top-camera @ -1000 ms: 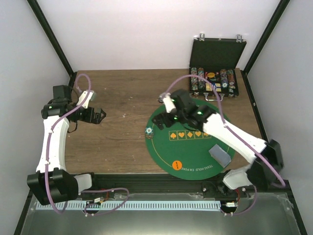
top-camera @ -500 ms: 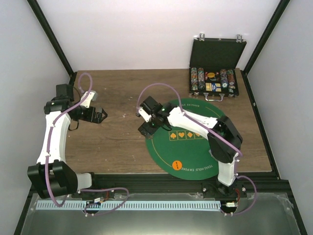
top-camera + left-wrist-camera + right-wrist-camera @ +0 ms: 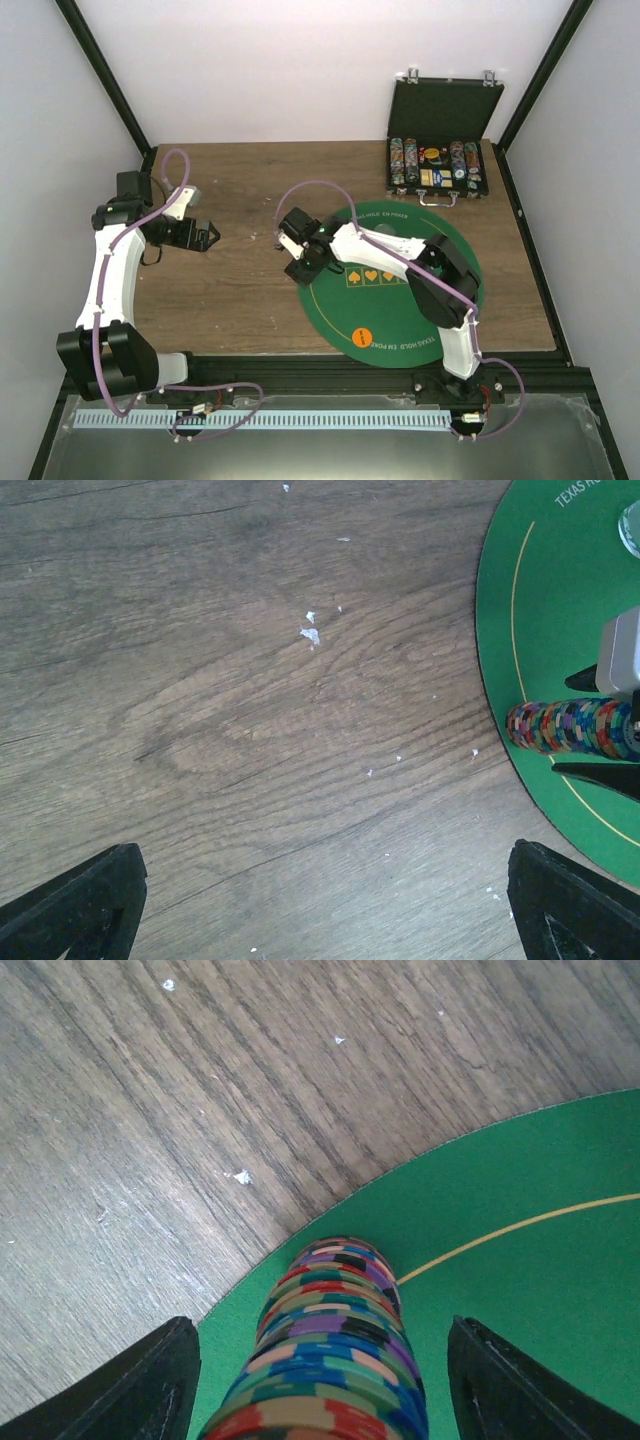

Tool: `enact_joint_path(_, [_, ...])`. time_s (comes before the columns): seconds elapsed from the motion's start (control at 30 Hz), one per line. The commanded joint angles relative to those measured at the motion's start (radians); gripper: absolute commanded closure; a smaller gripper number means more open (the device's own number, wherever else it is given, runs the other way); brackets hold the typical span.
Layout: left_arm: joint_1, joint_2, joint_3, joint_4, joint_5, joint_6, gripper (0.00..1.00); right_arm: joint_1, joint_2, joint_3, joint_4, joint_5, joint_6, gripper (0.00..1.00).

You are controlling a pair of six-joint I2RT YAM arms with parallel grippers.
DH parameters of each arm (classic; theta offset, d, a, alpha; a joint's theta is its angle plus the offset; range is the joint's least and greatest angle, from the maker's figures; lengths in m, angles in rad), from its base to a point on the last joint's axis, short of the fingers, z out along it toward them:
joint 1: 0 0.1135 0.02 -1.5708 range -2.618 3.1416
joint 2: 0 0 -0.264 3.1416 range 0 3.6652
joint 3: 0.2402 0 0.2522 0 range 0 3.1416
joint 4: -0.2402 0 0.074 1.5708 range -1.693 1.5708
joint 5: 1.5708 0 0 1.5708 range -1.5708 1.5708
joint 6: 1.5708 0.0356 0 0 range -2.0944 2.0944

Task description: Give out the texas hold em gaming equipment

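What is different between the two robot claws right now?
The left gripper hangs over the bare wooden table with nothing between its fingers; the right gripper sits at the edge of the green mat, straddling a stack of chips standing upright. The left arm stands beside the mat; the right arm stretches across it. Both grippers are open, with black fingers.

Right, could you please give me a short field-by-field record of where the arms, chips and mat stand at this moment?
left gripper: open, empty, over the bare wooden table
right gripper: open, one finger on either side of the chip stack, gaps showing
chip stack: multicoloured, on the green mat at its left edge
orange disc: on the mat's near part
black case: open, at the table's far right, chip rows inside
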Motion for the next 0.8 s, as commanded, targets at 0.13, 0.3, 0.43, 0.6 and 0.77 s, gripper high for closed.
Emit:
enact_joint_path(0.13, [-0.005, -0.005, 0.011, 0.003, 0.001, 0.003, 0.0, 0.008, -0.018, 0.053, -0.028, 0.024, 0.012, 0.34])
enact_joint_path(0.3, [-0.004, -0.004, 0.01, 0.003, -0.002, 0.003, 0.0, 0.01, -0.024, 0.064, -0.055, 0.035, 0.015, 0.31])
enact_joint_path(0.43, [-0.004, -0.005, 0.011, 0.003, 0.001, 0.003, 0.01, 0.012, -0.037, 0.065, -0.073, 0.069, 0.021, 0.31])
enact_joint_path(0.6, [-0.005, -0.003, 0.014, 0.006, 0.0, 0.001, 0.0, 0.014, -0.037, 0.056, -0.078, 0.067, 0.032, 0.38])
enact_joint_path(0.77, [-0.005, -0.01, 0.011, 0.004, -0.002, 0.006, 0.01, 0.021, -0.029, 0.062, -0.072, 0.055, 0.028, 0.51])
